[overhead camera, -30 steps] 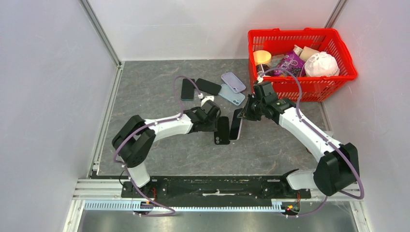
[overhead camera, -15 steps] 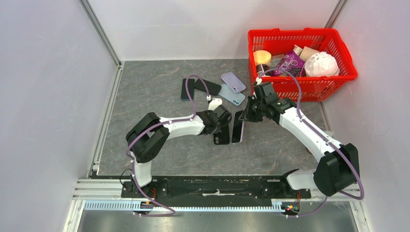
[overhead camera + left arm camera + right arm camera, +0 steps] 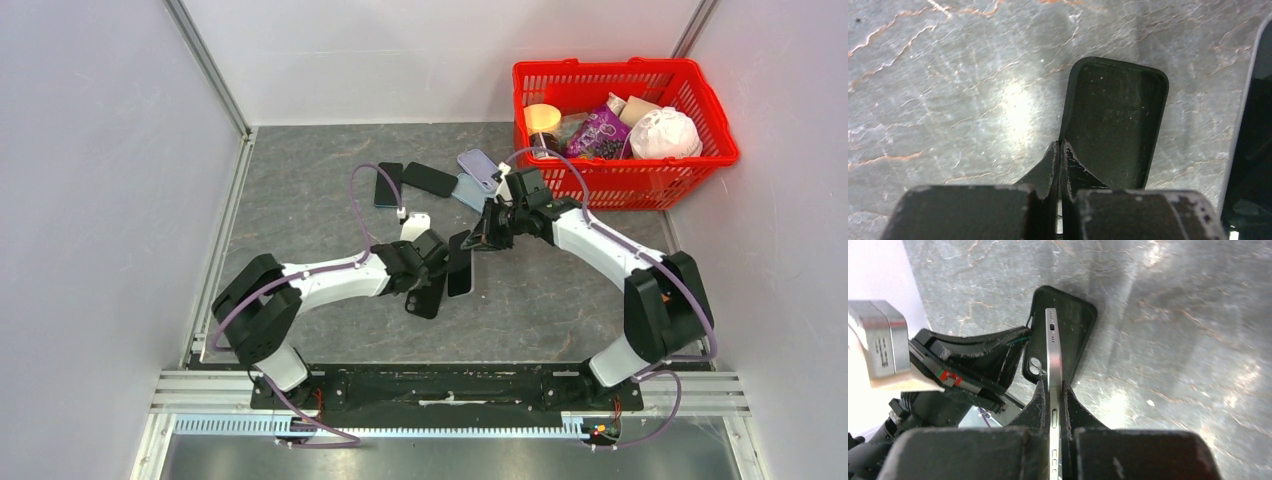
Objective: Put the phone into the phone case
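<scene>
Left fingers (image 3: 1045,167): pressed tight together on one thin side wall of the phone case (image 3: 1115,125), and nothing else is holding it!
Right fingers (image 3: 1035,405): clamped on the phone (image 3: 1051,345) by its flat faces, with the metal edge pointing up at the lens.
Where things are: mid-tabletop (image 3: 300,180), phone and case side by side between the two arms. They may be touching, but I can't tell.
Phone, handling: likely stiff and slick, all glass and metal, with some weight. The grip across the faces near one end looks sound to me, but it could slide if pushed hard.
Case, handling: probably light and bendy. A one-wall pinch will likely let it twist under pressure, so a hold close to a corner would steady it.
Left wrist view: looks straight into the empty hollow of the case. The phone is only a dark sliver at the right border.
Right wrist view: shows the phone edge-on, with the case's camera cutout behind it.
Top view: both arms meet at the centre, with a red basket (image 3: 625,150) and spare phones (image 3: 430,180) further back.
</scene>
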Controlling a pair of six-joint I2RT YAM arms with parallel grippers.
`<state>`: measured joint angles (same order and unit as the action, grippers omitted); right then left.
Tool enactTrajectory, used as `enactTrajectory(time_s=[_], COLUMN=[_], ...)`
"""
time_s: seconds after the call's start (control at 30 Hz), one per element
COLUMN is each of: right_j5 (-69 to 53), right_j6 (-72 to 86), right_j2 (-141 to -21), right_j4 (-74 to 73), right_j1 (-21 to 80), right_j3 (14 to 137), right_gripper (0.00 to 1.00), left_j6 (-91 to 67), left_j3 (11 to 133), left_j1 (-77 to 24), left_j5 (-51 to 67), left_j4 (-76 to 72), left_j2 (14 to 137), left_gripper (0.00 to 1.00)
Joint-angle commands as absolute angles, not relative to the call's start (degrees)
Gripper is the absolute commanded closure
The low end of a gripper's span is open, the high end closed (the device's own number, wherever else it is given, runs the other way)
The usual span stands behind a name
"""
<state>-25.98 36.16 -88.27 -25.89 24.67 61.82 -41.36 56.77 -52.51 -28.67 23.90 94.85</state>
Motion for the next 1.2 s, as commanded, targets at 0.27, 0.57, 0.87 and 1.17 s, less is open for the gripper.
enactTrajectory(time_s=[0.27,0.57,0.87,1.17], right_j5=[-31.3,-27.2,-24.7,-22.5], right_j6=[43.0,46.3,48.5,51.6], right_j2=[-96.4,-98.5,-100.6,-102.4], right_j4=[-11.6,-5.7,-3.2,2.5], right_j1=[29.9,33.9,37.0,38.9], right_j3=[63.3,60.0,59.0,56.9], right_gripper=[1.0,1.0,1.0,1.0], left_j6=[-54.7,-55.5,-51.6,-49.2], left_j3=[50.1,46.2,44.8,41.1], left_j1=[-52.4,-52.3,-49.4,-49.0], left_j5=[-31.9,-30.8,-32.4,-25.7], left_j4=[25.2,22.5,26.3,20.8], left_j2=[90.6,84.2,77.7,80.2], left_gripper=[0.98,0.64,0.66,0.83])
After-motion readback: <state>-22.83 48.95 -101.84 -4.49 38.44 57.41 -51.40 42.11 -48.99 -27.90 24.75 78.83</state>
